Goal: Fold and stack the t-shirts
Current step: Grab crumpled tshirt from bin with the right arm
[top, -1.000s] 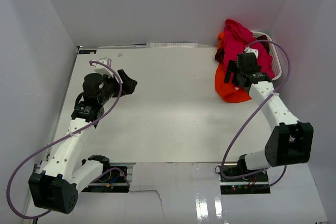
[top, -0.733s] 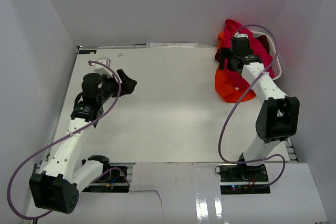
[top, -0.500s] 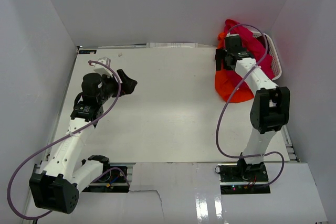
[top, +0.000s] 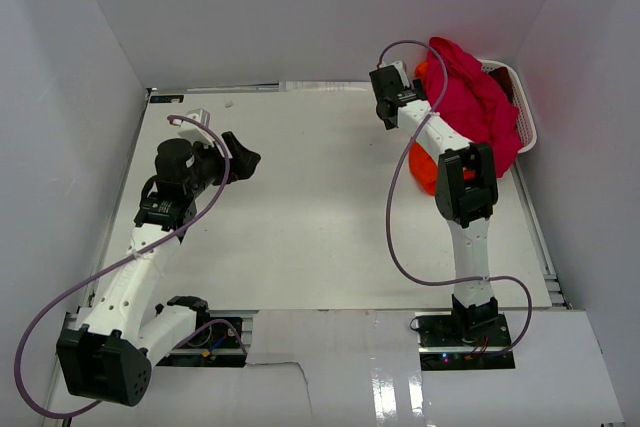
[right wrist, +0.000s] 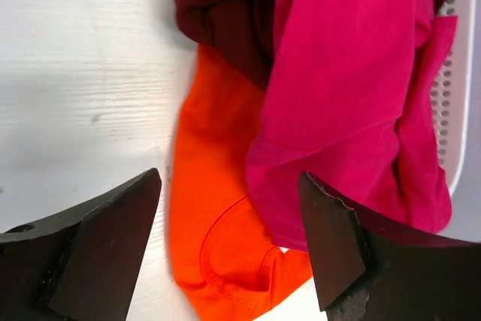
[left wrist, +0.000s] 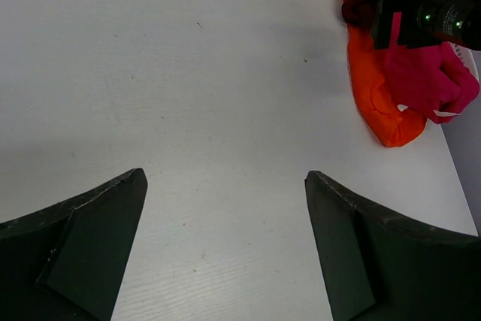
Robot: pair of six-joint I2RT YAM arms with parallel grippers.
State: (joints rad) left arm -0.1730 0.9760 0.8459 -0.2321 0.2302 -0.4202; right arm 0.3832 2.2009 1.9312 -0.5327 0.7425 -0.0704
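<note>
Three t-shirts lie heaped at the table's back right. The crimson-red one (top: 475,97) is on top and drapes over the basket's edge. Under it the bright orange one (top: 425,172) spills onto the table. The dark maroon one (right wrist: 225,13) is bunched at the heap's left side. My right gripper (top: 384,112) hovers at the heap's left edge. In the right wrist view it (right wrist: 225,249) stands open above the orange tee's collar (right wrist: 240,261), holding nothing. My left gripper (top: 245,159) is open over bare table on the left, far from the shirts; the left wrist view shows it (left wrist: 225,249) empty.
A white mesh laundry basket (top: 522,117) stands in the back right corner beneath the red tee, close to the right wall. White walls enclose the table on three sides. The right arm's purple cable (top: 400,217) loops over the table's right half.
My right arm has swung from over the heap's middle to its back left edge, uncovering the red tee. Its jaws stand slightly narrower. The left arm has not moved.
</note>
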